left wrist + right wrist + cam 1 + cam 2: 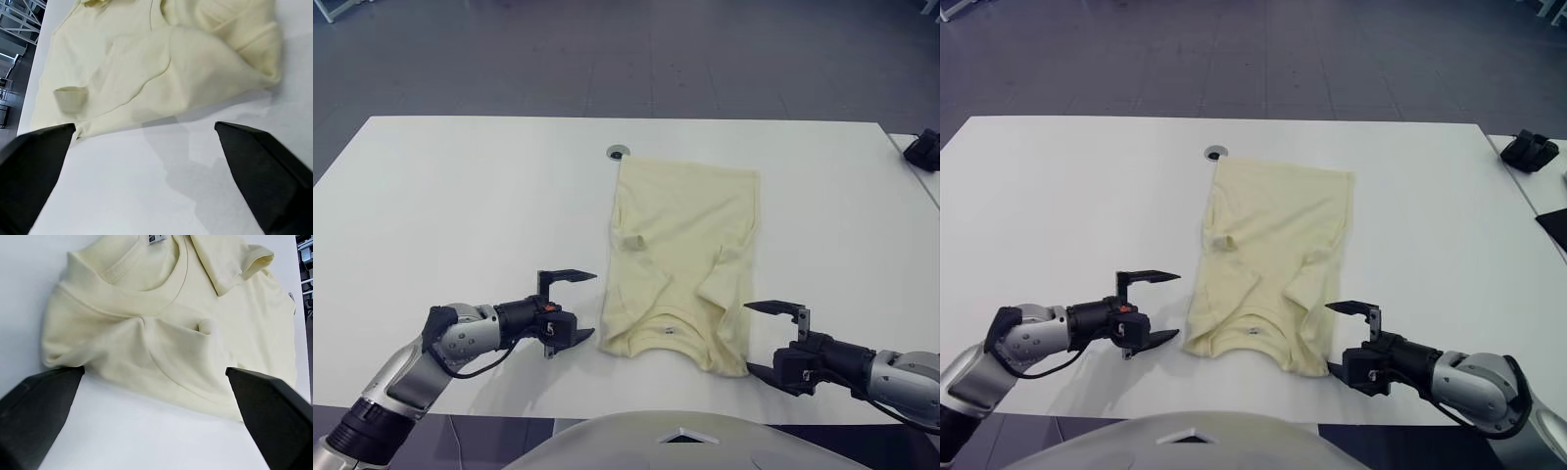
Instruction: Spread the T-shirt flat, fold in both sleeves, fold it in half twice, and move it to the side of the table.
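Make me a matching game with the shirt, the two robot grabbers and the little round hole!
Things:
1. T-shirt
2. left gripper
3. right gripper
4. round hole

Descriptions:
A. jaws open, at the shirt's near corner on the robot's right
B. pale yellow and rumpled
C. by the shirt's far corner
D. jaws open, beside the shirt's edge on the robot's left

Pairs: 1-B, 2-D, 3-A, 4-C

even overhead light, soft shadows
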